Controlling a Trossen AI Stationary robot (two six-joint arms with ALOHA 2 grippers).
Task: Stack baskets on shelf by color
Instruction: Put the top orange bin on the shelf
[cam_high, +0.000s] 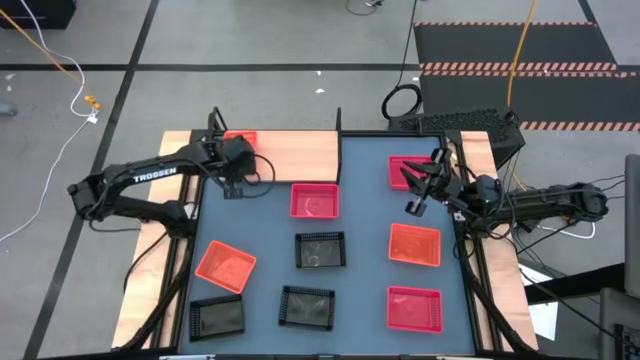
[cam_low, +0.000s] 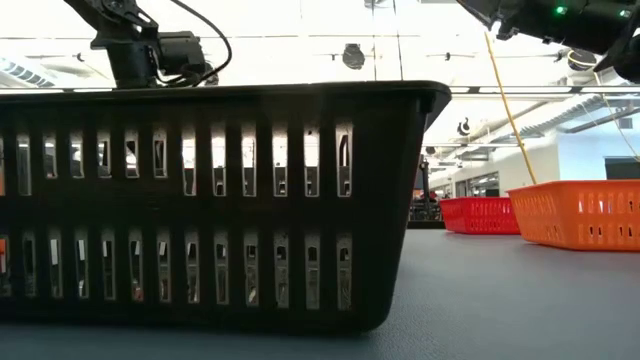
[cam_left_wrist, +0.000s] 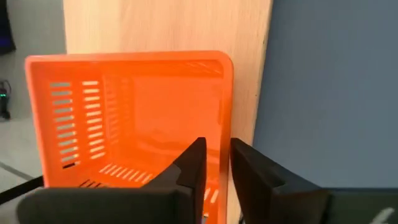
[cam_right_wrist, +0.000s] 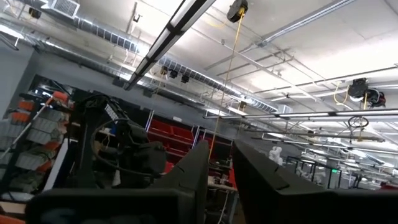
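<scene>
An orange basket (cam_high: 241, 138) sits at the far left end of the pale wooden shelf (cam_high: 295, 153), and fills the left wrist view (cam_left_wrist: 130, 112). My left gripper (cam_high: 237, 152) (cam_left_wrist: 219, 163) is over its near edge, opening. My right gripper (cam_high: 416, 190) (cam_right_wrist: 221, 163) hovers over a pink basket (cam_high: 402, 168) at the table's far right. It is tipped up toward the ceiling, slightly open and holding nothing. On the table rest two more pink baskets (cam_high: 314, 200), two orange ones (cam_high: 415, 244) and three black ones (cam_high: 320, 250). My left gripper is letting go of the orange basket's side wall rim (cam_left_wrist: 226, 134), which runs down into the narrow gap between the fingers. One finger (cam_left_wrist: 194, 163) is inside the basket and the other (cam_left_wrist: 249, 171) outside. The basket's bottom appears to lie on the shelf board.
Thin black uprights (cam_high: 338, 122) stand at the shelf's ends. The rest of the board, right of the orange basket, is bare wood. A black basket (cam_low: 200, 200) stands right in front of the low camera and blocks most of that view. Cables lie on the floor beyond the table.
</scene>
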